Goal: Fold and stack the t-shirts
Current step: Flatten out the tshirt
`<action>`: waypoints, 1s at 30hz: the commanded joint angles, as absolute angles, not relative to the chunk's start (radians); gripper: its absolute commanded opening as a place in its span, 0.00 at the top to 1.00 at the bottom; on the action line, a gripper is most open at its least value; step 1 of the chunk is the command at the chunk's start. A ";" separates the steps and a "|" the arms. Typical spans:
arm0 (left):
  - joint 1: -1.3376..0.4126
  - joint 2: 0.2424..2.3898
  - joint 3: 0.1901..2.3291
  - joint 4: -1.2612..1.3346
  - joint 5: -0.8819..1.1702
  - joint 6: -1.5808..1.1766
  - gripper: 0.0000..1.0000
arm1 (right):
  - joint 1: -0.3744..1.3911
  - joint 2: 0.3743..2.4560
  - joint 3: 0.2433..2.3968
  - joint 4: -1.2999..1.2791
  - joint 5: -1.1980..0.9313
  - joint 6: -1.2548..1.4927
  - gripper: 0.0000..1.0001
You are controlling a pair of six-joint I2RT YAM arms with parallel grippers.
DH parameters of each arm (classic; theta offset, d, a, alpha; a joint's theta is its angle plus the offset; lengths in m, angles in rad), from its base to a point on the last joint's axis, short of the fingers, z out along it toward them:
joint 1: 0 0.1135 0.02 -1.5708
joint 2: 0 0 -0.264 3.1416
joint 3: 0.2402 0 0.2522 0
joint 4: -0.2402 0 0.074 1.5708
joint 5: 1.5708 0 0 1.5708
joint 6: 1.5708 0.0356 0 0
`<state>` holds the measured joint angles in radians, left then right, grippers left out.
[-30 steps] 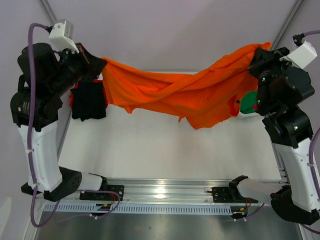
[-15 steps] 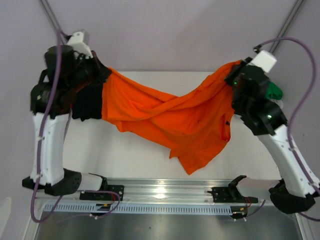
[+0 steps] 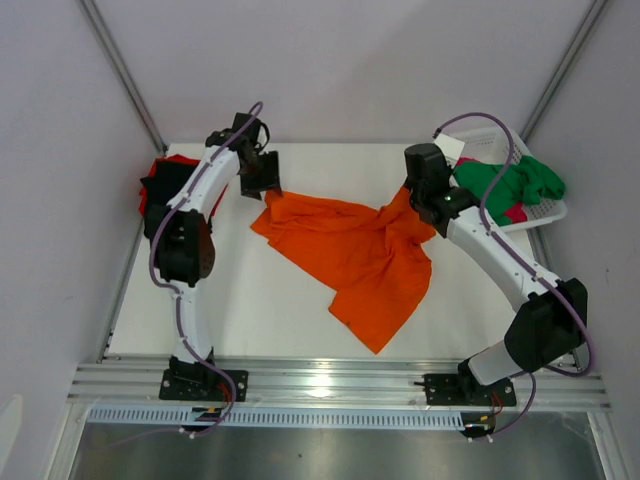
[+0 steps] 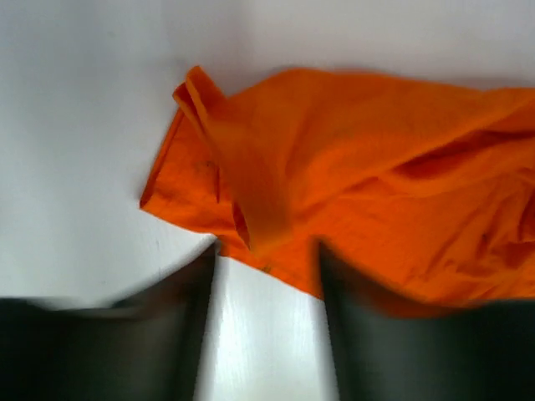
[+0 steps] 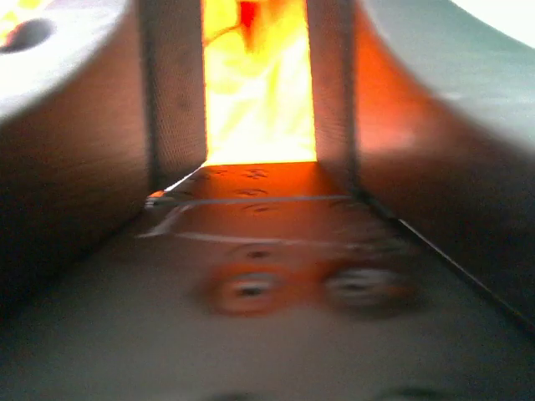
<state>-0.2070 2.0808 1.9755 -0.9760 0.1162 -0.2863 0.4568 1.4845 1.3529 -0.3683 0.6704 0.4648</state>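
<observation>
Sprawling t-shirt spans left pincer to right pincer.

Top camera looks down; both wrist cameras closely face the orange t-shirt.

The white-and-black left arm and right arm are trailing looping purple cables, their black bases sitting at six o'clock.

Soft matt creased cloth for orange t-shirt. Smooth white surf. on table beneath. Plastic lattice on basket rt of t-shirt.
</observation>
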 commanded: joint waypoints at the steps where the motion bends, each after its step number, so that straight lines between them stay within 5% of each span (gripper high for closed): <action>1: -0.192 2.080 2.066 -0.953 0.178 -0.310 0.29 | 0.469 1.502 1.359 -0.311 0.710 0.488 0.56; 4: -0.192 2.048 2.026 -0.907 0.216 -0.314 0.01 | 0.482 1.516 1.333 -0.325 0.724 0.477 0.52; 15: -0.202 1.792 1.873 -0.885 0.268 -0.334 0.00 | 0.569 1.364 1.261 -0.400 0.744 0.474 0.50; 21: -0.262 1.654 1.816 -0.957 0.183 -0.359 0.00 | 0.664 1.275 1.257 -0.647 0.539 0.702 0.50; 30: -0.281 1.588 1.752 -0.911 0.239 -0.387 0.01 | 0.724 1.322 0.979 -0.482 0.313 0.678 0.50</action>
<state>-0.2768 1.6226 1.7790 -0.9390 0.2146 -0.3641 0.7246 1.2762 1.0222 -0.5308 0.4004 0.6590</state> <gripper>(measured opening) 0.994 0.497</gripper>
